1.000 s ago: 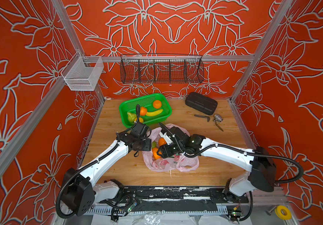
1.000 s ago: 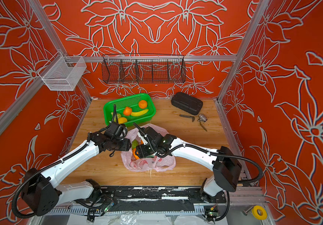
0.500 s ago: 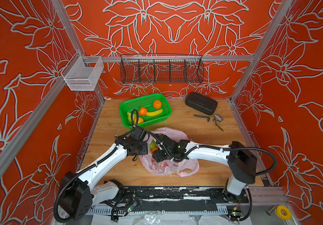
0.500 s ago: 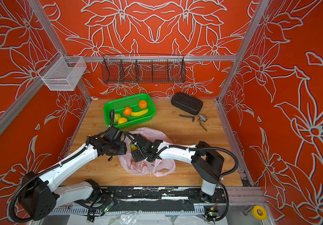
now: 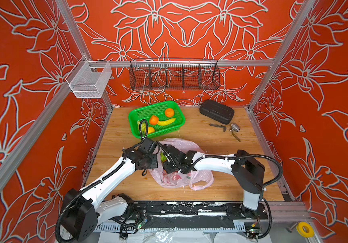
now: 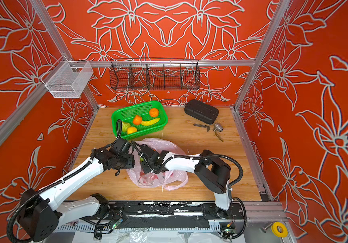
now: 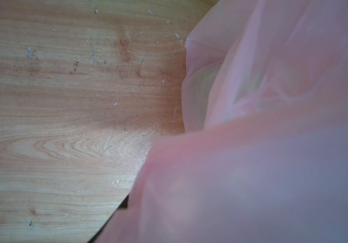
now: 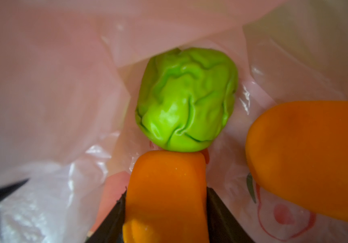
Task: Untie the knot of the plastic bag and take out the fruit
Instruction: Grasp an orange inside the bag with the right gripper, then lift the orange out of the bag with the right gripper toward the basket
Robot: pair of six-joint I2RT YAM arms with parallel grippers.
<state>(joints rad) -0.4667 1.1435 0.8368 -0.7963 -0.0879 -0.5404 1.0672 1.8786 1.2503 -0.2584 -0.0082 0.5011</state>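
The pink plastic bag [image 5: 179, 181] [image 6: 154, 181] lies on the wooden table with its mouth spread. The knot is out of view; a loose handle loop [image 5: 202, 183] trails at the front. My right gripper [image 5: 164, 161] [image 8: 165, 210] is inside the bag. Its black fingers [image 8: 217, 214] press both sides of an orange fruit [image 8: 166, 195]. A knobbly green fruit [image 8: 186, 98] [image 5: 162, 156] touches it, and another orange [image 8: 309, 157] lies beside. My left gripper [image 5: 157, 152] is at the bag's left edge. Pink plastic [image 7: 253, 147] covers its jaws.
A green basket [image 5: 135, 117] behind the bag holds oranges, a banana [image 5: 166, 121] and a green fruit. A black case [image 5: 216, 111] and metal tools [image 5: 218, 126] lie at the back right. A wire rack [image 5: 174, 76] and a white mesh bin [image 5: 89, 82] hang on the walls.
My right gripper pushed left and deeper into the bag, widened, then closed on the orange; its elbow folded in. The left arm shifted slightly towards the front.
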